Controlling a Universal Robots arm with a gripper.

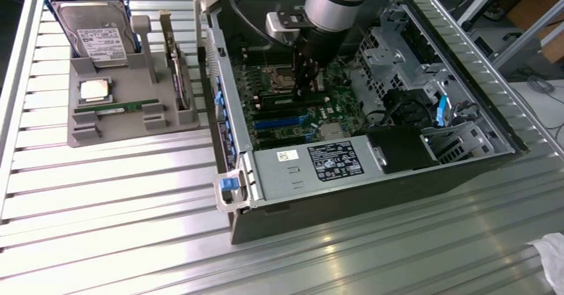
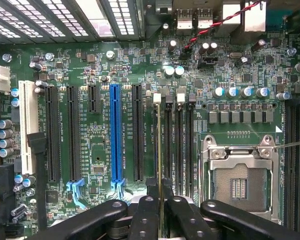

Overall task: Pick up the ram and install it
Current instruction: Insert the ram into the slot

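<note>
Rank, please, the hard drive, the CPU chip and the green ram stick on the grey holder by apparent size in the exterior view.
1. hard drive
2. ram stick, longer than the chip but much narrower, so this order is unsure
3. CPU chip

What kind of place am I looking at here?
Probably a robotics lab or test bench: an open computer case lies on a metal table, spare parts sit in a grey holder, and a robot arm reaches into the case.

The ram point(image 2: 160, 150) stands on edge, seen as a thin greenish-gold strip running lengthwise along one of the black memory slots point(image 2: 166, 145) on the motherboard point(image 2: 95, 75), beside the empty processor socket point(image 2: 238, 186). Its middle is pinched between the dark fingers point(image 2: 146, 215) of the gripper point(image 2: 160, 210), inside the open computer case point(image 1: 352, 169).
</note>
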